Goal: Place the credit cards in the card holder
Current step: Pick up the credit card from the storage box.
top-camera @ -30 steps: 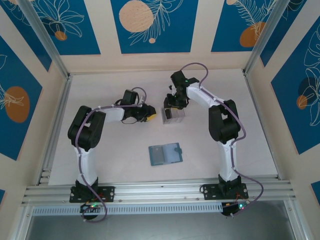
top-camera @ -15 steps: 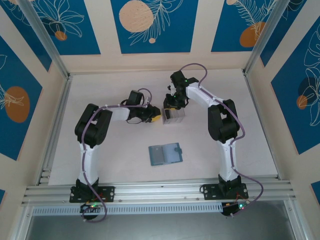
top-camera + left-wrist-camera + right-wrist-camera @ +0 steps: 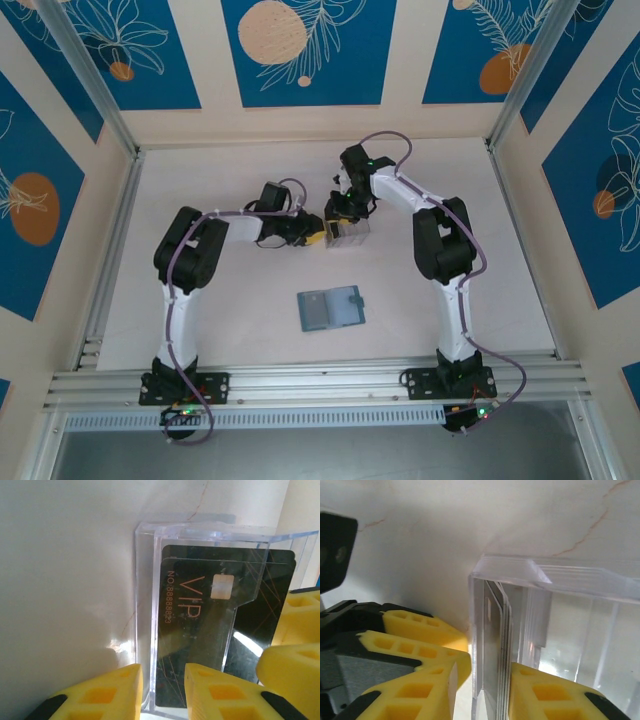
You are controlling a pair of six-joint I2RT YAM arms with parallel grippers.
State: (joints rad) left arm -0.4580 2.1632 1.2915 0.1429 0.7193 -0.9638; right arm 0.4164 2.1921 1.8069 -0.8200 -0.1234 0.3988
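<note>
Both arms reach toward the far middle, their tips nearly meeting. The left arm folds at the elbow and stretches rightward, and the left gripper (image 3: 312, 236) sits low with its fingers (image 3: 100, 697) narrowly parted. The right arm arcs far and leftward, wrist bent down. The right gripper (image 3: 343, 214) sits just beside the left one, fingers (image 3: 420, 680) slightly apart.
</note>
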